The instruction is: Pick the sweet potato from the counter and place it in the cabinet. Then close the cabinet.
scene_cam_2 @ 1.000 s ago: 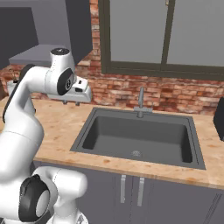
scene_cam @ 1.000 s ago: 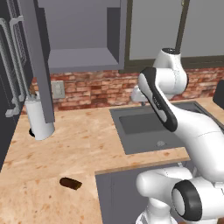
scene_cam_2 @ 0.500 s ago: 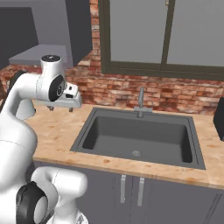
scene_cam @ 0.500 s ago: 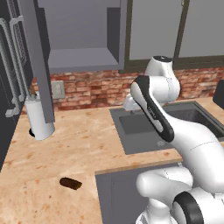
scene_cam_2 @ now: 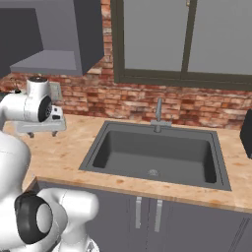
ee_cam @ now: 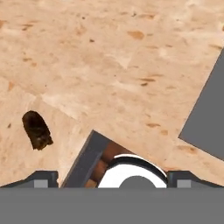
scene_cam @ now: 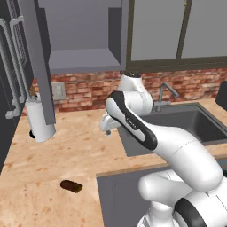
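1. One sweet potato (scene_cam: 71, 186), a small dark brown oblong, lies flat on the counter (scene_cam: 84, 153) near its front edge, toward the left end; from the hand camera it appears at lower left (ee_cam: 37, 129).
2. The gripper (scene_cam: 105, 127) hangs above the counter, just beside the left rim of the sink (scene_cam: 186, 126) and well apart from the sweet potato; its fingertips (ee_cam: 41, 178) sit far apart at the two sides of the hand view, the jaws spread wide with nothing between them.
3. The cabinet (scene_cam: 80, 60) stands open above the back edge of the counter, its grey door (scene_cam: 37, 57) swung outward and its shelf visible.
4. A white paper towel roll (scene_cam: 39, 119) stands upright near the back left corner, against the brick wall (scene_cam: 88, 88).
5. The faucet (scene_cam_2: 158, 115) rises behind the sink.
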